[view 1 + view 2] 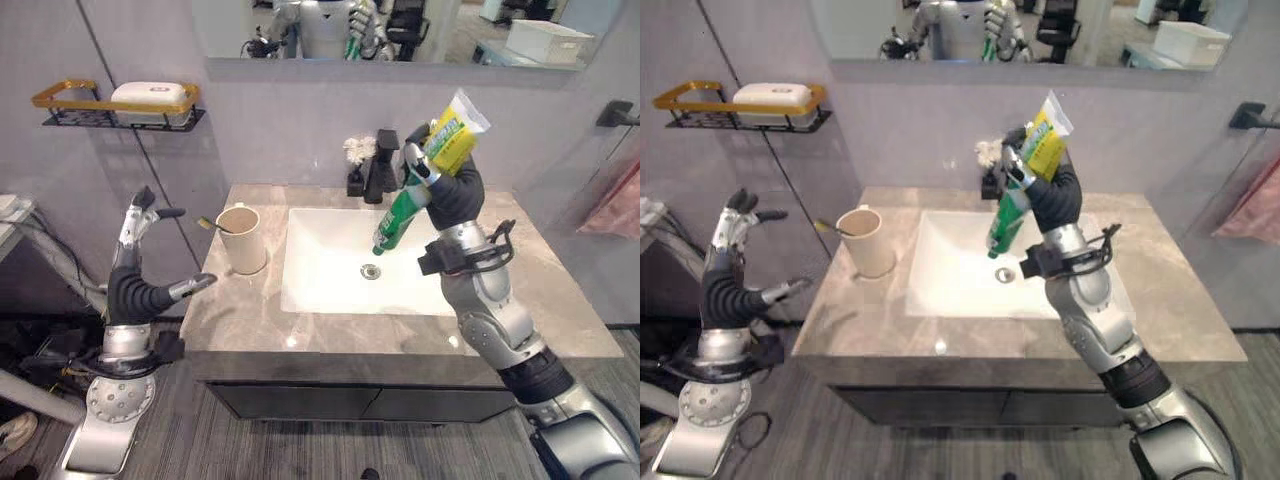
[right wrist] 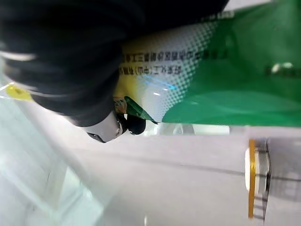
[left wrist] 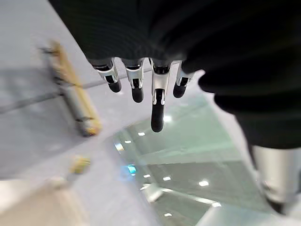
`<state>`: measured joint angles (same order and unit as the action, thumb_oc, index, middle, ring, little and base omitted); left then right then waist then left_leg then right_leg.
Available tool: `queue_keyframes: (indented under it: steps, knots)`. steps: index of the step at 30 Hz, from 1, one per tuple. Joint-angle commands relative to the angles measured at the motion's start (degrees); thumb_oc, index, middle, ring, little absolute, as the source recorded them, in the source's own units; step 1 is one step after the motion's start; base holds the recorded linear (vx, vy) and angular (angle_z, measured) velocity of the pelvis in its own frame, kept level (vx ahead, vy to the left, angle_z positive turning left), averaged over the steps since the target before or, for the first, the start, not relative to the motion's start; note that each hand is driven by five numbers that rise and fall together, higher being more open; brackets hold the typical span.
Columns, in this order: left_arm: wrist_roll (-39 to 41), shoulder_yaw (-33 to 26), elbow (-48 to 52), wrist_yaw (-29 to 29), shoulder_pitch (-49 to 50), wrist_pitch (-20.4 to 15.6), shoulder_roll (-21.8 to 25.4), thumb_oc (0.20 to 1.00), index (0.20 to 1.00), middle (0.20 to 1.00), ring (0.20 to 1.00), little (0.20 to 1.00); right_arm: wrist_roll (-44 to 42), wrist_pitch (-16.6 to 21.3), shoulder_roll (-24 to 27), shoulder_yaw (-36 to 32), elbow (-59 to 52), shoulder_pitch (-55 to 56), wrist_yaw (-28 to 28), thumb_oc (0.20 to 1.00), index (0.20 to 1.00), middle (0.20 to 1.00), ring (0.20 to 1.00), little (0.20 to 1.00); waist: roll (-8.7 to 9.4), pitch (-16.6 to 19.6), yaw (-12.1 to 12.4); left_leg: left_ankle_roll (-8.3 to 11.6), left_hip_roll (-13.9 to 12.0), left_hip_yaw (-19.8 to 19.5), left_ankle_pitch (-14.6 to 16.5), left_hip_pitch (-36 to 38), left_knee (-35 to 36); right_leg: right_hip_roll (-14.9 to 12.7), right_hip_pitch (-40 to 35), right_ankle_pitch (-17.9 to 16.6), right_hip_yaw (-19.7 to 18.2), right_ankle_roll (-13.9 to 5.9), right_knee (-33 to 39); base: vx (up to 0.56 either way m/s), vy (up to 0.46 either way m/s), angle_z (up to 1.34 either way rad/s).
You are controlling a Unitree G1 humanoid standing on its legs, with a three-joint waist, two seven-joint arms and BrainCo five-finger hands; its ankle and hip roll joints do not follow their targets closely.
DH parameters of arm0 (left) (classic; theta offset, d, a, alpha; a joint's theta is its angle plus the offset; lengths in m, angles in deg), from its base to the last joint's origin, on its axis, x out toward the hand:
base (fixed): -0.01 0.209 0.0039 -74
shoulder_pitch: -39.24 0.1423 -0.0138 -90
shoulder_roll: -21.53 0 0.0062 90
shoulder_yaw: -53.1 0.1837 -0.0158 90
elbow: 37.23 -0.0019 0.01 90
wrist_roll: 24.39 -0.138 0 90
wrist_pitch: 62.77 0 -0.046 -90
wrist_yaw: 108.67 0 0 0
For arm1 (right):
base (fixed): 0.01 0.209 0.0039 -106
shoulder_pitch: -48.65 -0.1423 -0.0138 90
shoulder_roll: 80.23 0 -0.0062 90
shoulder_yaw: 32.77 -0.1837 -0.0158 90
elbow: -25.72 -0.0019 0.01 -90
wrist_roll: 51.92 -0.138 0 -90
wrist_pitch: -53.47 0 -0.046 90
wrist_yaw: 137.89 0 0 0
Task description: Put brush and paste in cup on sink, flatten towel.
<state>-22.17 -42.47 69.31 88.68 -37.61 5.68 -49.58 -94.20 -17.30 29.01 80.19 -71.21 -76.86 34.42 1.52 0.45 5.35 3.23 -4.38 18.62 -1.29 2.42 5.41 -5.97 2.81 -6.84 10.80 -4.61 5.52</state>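
Right hand [image 1: 445,175] grips the toothpaste tube [image 1: 425,170] mid-frame above the sink [image 1: 300,290]; its wrist view shows the tube's print. Left hand [image 1: 140,265], fingers spread wide, lower left beside the cup [image 1: 243,238].

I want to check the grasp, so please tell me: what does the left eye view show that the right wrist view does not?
Left eye view alone: the cup with a brush in it, the white sink, the faucet and the open left robot hand. Right wrist view alone: a close look at the tube's print. Both: the right robot hand closed on the toothpaste tube, and the wall shelf.
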Motion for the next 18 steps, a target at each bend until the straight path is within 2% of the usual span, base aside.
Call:
queue_keyframes:
  steps: [1,2,5,7,11,16,18]
  knots:
    - [-1.9,-2.01,1.39,-1.26,1.16,-3.74,7.63,1.0,1.0,1.0,1.0,1.0,2.73,3.8,2.76,-0.81,0.57,-15.2,-1.73,0.2,0.2,0.2,0.2,0.2,2.75,0.7,1.95,2.24,-2.18,-4.09,-0.4,0.06,-0.41,-6.51,-2.55,-0.68,0.82,-5.11,-0.52,-0.07,-0.014,0.23]
    - [0.46,-2.5,0.28,-2.78,4.57,-4.34,8.15,1.0,1.0,1.0,1.0,1.0,3.54,3.7,4.82,0.53,2.66,-19.3,-2.67,0.2,0.2,0.2,0.2,0.2,3.09,0.36,3.2,2.35,-2.08,-4.87,-0.87,-0.8,-0.41,-6.68,-2.44,-0.78,1.47,-5.19,-0.52,-0.05,-0.009,0.2]
    - [2.88,-2.65,-1.04,-4.4,7.21,-4.4,8.26,1.0,1.0,1.0,1.0,1.0,3.51,3.92,5.72,2.06,5.31,-23.63,-3.7,0.2,0.2,0.2,0.2,0.2,3.25,0.09,4.01,2.45,-1.85,-6.01,-1.28,-1.83,-0.41,-6.97,-2.22,-0.92,2.4,-5.3,-0.52,-0.06,-0.011,0.28]
    - [8.66,-0.17,-4.5,-7.87,9.62,-3.48,7.7,1.0,1.0,1.0,1.0,1.0,4.09,4.08,7.05,3.62,7.15,-27.32,-5.24,0.2,0.2,0.2,0.2,0.2,3.34,-0.53,5.27,2.51,-1.54,-7.59,-1.93,-3.3,-0.41,-7.4,-2.09,-1.1,3.85,-5.37,-0.52,-0.08,-0.009,0.38]
    - [11.15,3.37,-8.37,-11.42,11.1,-2.2,9.39,1.0,1.0,1.0,1.0,1.0,4.28,4.55,7.08,4.16,9.02,-30.87,-6.8,0.2,0.2,0.2,0.2,0.2,3.29,-1.1,6.5,2.49,-0.96,-9.9,-2.66,-5.24,-0.41,-8.06,-2.15,-1.28,6.16,-5.63,-0.52,-0.06,-0.015,0.45]
    - [20.18,8.74,-16.76,-17.19,13.21,1.02,7.07,1.0,1.0,1.0,1.0,1.0,5.26,4.82,7.03,4.55,9.28,-33.8,-8.82,0.2,0.2,0.2,0.2,0.2,3.23,-1.76,8.38,2.56,-0.21,-13.51,-3.7,-7.91,-0.41,-8.8,-2.51,-1.34,9.7,-5.94,-0.52,-0.03,-0.005,0.49]
    - [23.66,9.02,-19.85,-18.03,13.99,2.48,4.78,1.0,1.0,1.0,1.0,1.0,5.74,4.55,7.31,4.01,9.81,-34.3,-9.71,0.2,0.2,0.2,0.2,0.2,3.35,-1.81,8.93,2.51,0.01,-14.37,-3.91,-8.57,-0.41,-8.98,-2.59,-1.26,10.51,-6.01,-0.52,-0.01,0.012,0.33]
